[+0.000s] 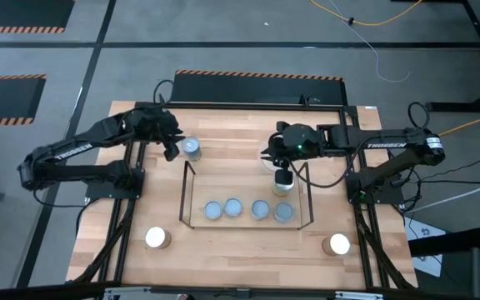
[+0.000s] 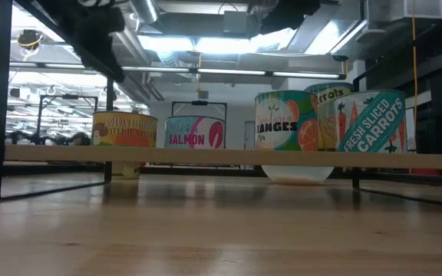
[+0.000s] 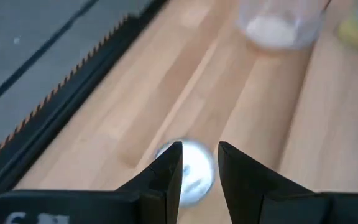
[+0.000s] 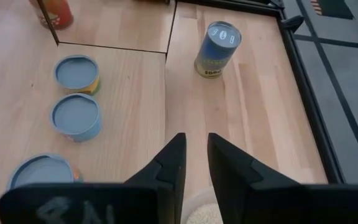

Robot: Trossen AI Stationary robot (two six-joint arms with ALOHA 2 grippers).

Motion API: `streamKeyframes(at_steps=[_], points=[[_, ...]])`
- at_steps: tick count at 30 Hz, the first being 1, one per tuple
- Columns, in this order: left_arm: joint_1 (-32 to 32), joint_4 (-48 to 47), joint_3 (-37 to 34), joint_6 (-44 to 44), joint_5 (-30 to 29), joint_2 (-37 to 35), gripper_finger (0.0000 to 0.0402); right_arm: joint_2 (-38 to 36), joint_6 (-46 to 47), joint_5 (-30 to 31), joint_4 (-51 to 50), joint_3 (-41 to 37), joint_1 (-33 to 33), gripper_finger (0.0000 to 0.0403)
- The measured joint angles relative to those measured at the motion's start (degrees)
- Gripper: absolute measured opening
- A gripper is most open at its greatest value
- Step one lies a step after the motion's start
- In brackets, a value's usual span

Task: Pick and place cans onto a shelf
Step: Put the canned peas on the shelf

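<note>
I read SALMON (image 2: 194,133), ORANGES (image 2: 285,121), SLICED CARROTS (image 2: 373,121) among five shelf (image 1: 186,193) cans; both my end effectors (image 3: 197,163) (image 4: 194,155) slightly apart, empty.

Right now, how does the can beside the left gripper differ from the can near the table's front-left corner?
The can beside the left gripper has a pale blue-silver top; the front-left can has a bright white one. The first stands behind the shelf, close to the left gripper; the second stands in front of the shelf's left end, with no gripper near. Both are upright on the table, off the shelf. The right gripper is at the shelf's right end.
</note>
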Motion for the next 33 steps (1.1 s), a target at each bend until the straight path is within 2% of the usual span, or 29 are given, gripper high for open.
streamKeyframes(at_steps=[6,12,16,33], points=[[3.6,-4.8,0.0,12.0,1.2,2.1,0.0096,0.0,0.0,0.0,-0.1,0.0,0.0,0.0072],[4.1,-5.3,0.0,20.9,6.7,4.8,0.0096,0.0,0.0,0.0,-0.2,0.0,0.0,0.0072],[4.1,-5.3,0.0,23.0,8.8,7.9,0.0096,0.0,0.0,0.0,-0.2,0.0,0.0,0.0072],[4.1,-4.6,0.0,26.0,8.8,19.9,0.0096,0.0,0.0,0.0,-0.2,0.0,0.0,0.0071]])
